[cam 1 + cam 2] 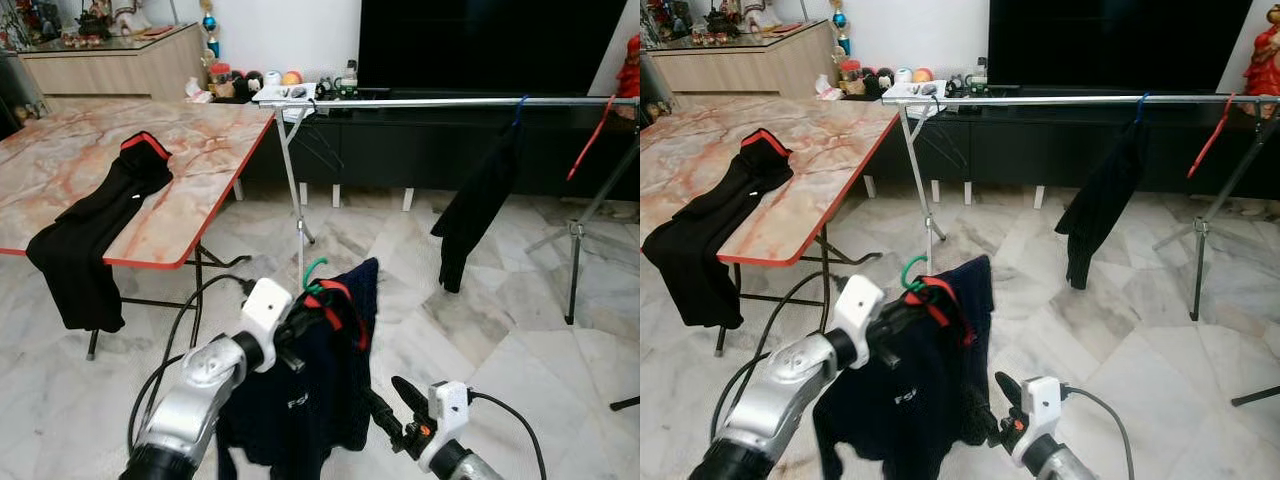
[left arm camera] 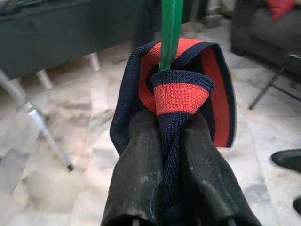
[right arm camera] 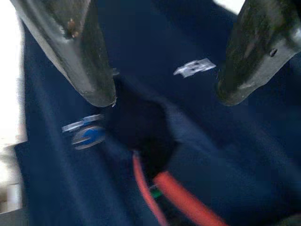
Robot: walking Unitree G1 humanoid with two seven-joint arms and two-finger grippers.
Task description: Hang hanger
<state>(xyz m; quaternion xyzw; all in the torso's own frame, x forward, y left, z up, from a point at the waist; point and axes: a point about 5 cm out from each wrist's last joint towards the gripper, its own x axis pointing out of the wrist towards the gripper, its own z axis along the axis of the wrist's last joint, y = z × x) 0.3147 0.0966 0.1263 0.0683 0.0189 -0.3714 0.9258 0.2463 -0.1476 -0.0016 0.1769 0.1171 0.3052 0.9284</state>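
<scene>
A navy garment (image 1: 300,400) with a red-lined collar (image 2: 181,96) hangs on a green hanger, whose hook (image 1: 313,268) sticks up above it. My left gripper (image 1: 310,320) is shut on the collar, just under the hook (image 2: 169,28), and holds the garment low in front of me. My right gripper (image 1: 392,397) stands open beside the garment's lower right; its fingers (image 3: 84,61) are spread before the navy cloth. The silver rail (image 1: 450,102) of a clothes rack runs across ahead, well above and beyond the hanger.
On the rail hang a black garment (image 1: 475,210) on a blue hanger and a bare red hanger (image 1: 590,140). A marble-top table (image 1: 200,190) stands at the left with a black garment (image 1: 95,230) draped over its edge. The rack's legs (image 1: 296,190) rest on the marble floor.
</scene>
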